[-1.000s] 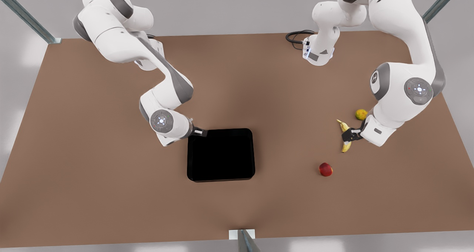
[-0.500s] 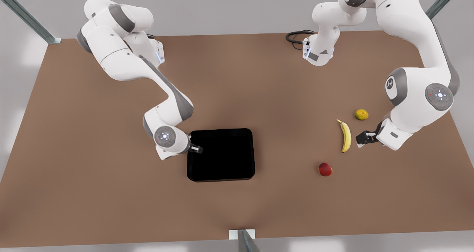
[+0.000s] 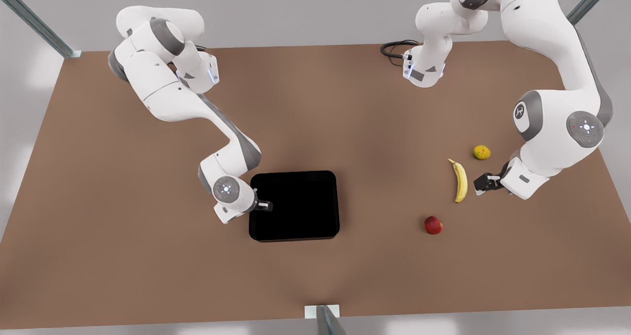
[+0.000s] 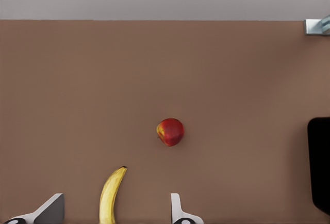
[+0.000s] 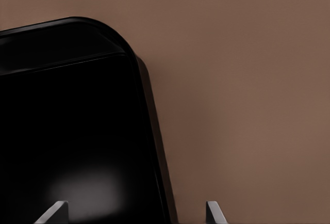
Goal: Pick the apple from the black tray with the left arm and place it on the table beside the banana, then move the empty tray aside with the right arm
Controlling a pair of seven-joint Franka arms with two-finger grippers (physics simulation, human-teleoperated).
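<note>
Pincer spread, our right pincer (image 3: 266,206) has slid along the black tray's (image 3: 296,226) rim; left pincer (image 3: 480,184), spread, waits beside the banana (image 3: 461,180).

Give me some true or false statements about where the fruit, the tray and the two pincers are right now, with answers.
1. The apple lies on the table, off the black tray. True.
2. The right pincer straddles the tray's rim, open. True.
3. The left pincer is shut on the banana. False: it is open, beside the banana and holding nothing.
4. The banana rests inside the tray. False: it lies on the table, well off toward the front view's right.
5. A yellow-orange fruit sits near the banana's tip. True.
</note>
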